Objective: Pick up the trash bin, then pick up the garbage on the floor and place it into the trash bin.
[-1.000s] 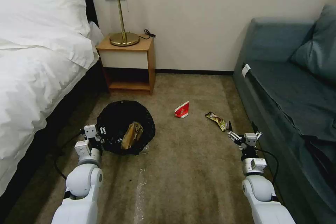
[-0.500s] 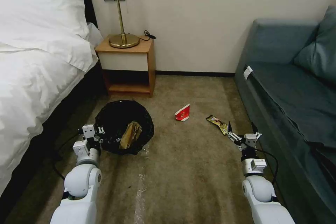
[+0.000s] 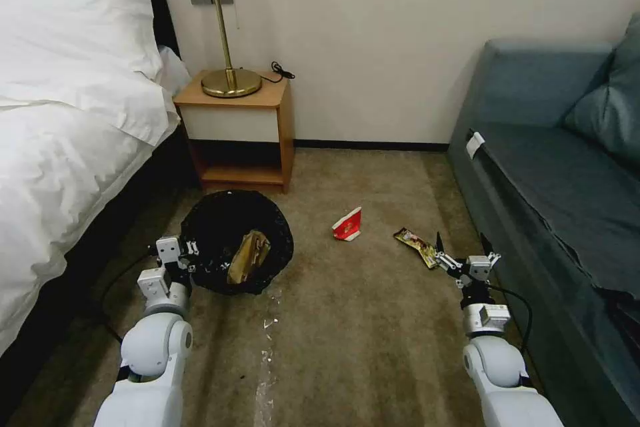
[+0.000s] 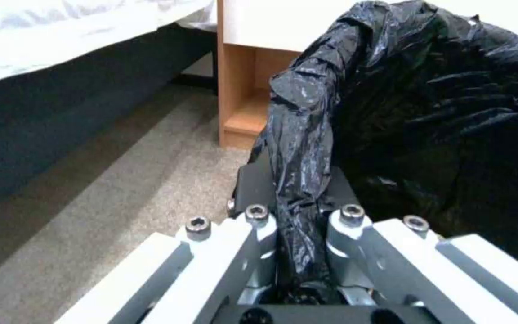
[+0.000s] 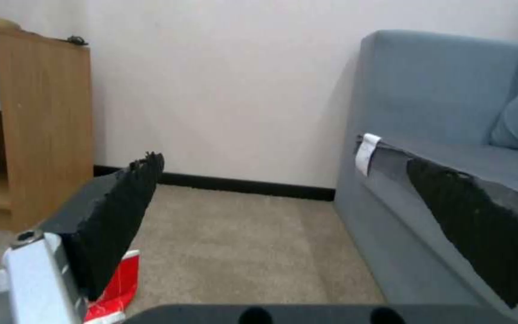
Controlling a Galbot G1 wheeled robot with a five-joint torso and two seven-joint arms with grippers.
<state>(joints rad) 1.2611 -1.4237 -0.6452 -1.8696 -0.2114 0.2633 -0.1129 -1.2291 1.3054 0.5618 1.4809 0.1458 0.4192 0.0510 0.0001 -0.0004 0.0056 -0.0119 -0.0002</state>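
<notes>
Nearest, at lower left: left gripper (image 3: 189,257) clamped on the bag-covered rim of the trash bin (image 3: 237,240), black liner (image 4: 298,180) bunched between the closed jaws, bin just beyond them with the crumpled brown paper bag (image 3: 248,256) already inside. At lower right: right gripper (image 3: 460,245) low over the carpet, jaws spread wide and holding nothing. Just ahead of and to the inner side of those open jaws, the snack wrapper (image 3: 416,245) flat on the floor; a little farther on and further inward, the red-and-white carton (image 3: 347,224), its red corner peeking past one finger (image 5: 112,211) in the right wrist view. Likely trouble: a flat wrapper on carpet pile, easy to push along rather than pinch, or to catch by one edge only and drop; a grip on loose liner more than on rigid rim, liable to slip or tilt the bin and spill its load. Farther off, nightstand (image 3: 237,133) and sofa (image 3: 553,167). Against half a second ago: whole scene shifted, carton and wrapper lower in the head view, so a camera and base move, not the litter; both jaws posed as before.
</notes>
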